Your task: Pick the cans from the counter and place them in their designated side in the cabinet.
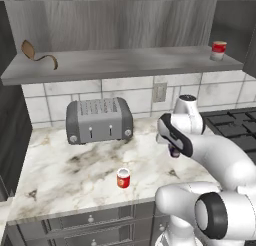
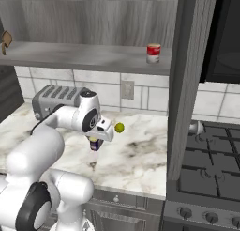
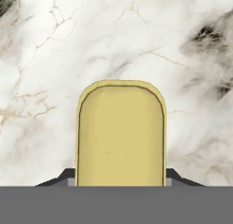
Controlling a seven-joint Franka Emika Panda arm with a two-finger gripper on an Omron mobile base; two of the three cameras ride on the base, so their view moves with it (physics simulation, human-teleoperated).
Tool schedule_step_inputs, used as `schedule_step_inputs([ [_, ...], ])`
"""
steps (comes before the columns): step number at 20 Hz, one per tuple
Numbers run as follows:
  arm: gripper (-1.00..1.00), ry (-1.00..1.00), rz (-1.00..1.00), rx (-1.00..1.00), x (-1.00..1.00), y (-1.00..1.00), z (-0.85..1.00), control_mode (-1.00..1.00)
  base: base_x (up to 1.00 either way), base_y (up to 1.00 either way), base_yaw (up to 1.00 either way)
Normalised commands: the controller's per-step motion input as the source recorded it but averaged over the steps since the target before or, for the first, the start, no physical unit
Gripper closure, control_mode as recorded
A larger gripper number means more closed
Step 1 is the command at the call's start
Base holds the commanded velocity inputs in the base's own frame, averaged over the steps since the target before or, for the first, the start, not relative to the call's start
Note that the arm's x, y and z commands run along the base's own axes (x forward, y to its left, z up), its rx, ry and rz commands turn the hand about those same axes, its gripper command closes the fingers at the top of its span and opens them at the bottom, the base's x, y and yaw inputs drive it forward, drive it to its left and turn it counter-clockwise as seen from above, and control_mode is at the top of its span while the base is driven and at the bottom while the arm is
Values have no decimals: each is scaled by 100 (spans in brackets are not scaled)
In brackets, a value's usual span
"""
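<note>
My gripper [image 2: 94,141] is shut on the dark blue can [image 2: 94,146], which hangs a little above the white marble counter [image 1: 75,175]. The hand view looks onto this can's yellow top [image 3: 120,132], with a dark fingertip on each side at the bottom. The red can [image 1: 123,178] with the white lid stands upright near the counter's front edge, left of the arm. Above runs the grey cabinet shelf [image 1: 125,65].
A red can with a white band [image 1: 218,50] stands at the shelf's right end, a brown curled object [image 1: 37,55] at its left. A grey toaster [image 1: 99,120] sits by the tiled wall. A yellow-green ball [image 2: 119,127] lies beyond the gripper. A black stove [image 2: 206,164] is on the right.
</note>
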Motion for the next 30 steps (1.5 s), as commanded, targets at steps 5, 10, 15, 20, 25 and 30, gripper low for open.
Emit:
schedule_step_inputs([
  [5, 100, -2, 1, 0, -15, -12, 27, -100, 0, 0, 0],
  [10, 100, -4, 1, 0, -16, -11, 26, -100, 0, 0, 0],
  [15, 100, -7, 1, 0, -18, -10, 24, -100, 0, 0, 0],
  [20, 100, -8, 1, 0, -19, -5, 22, -100, 0, 0, 0],
  [25, 100, -7, 1, 0, -24, -6, 20, -100, 0, 0, 0],
  [30, 100, -6, 1, 0, -28, -9, 21, -100, 0, 0, 0],
])
